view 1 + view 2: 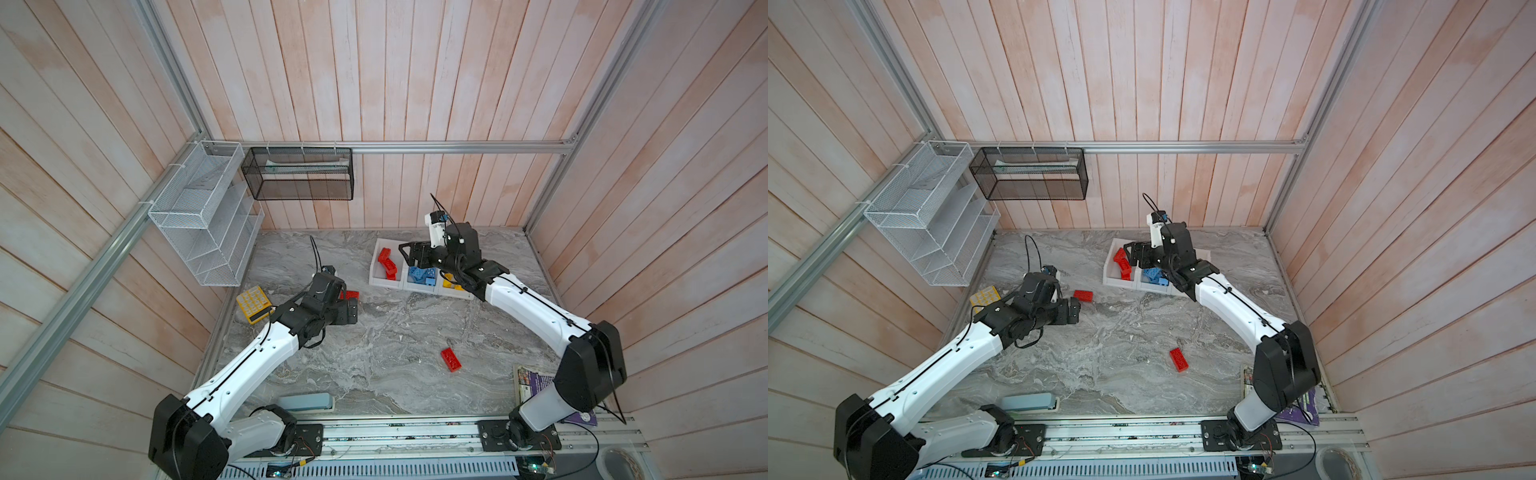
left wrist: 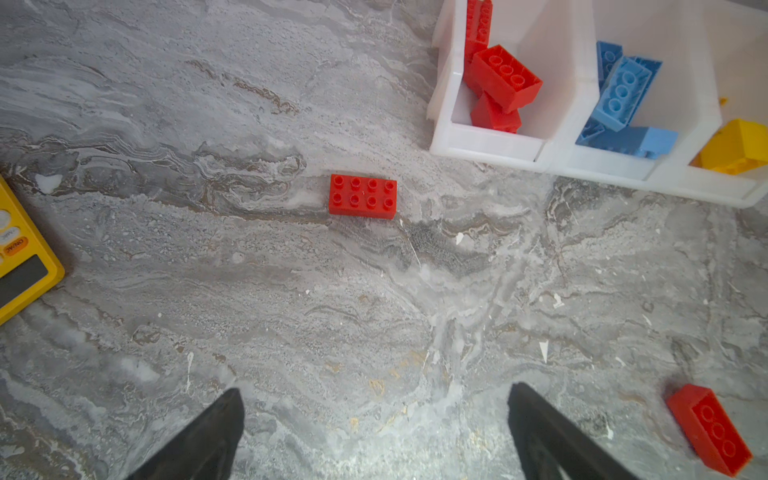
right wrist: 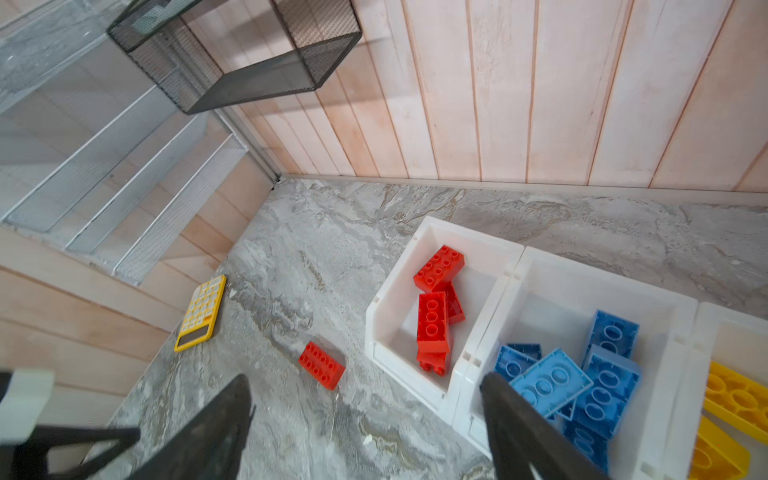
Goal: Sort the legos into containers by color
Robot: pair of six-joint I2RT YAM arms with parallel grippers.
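So the right end effector [image 3: 365,386] is up over the containers [image 2: 486,143] at the far side of the counter [image 1: 374,374], jaws spread wide, nothing in them. The left end effector [image 2: 376,390] has its jaws wide apart and empty too. The containers run red, blue, yellow left to right. Two strays: far red lego [image 2: 363,196] just past the left end effector, near red lego [image 1: 451,359] right of middle
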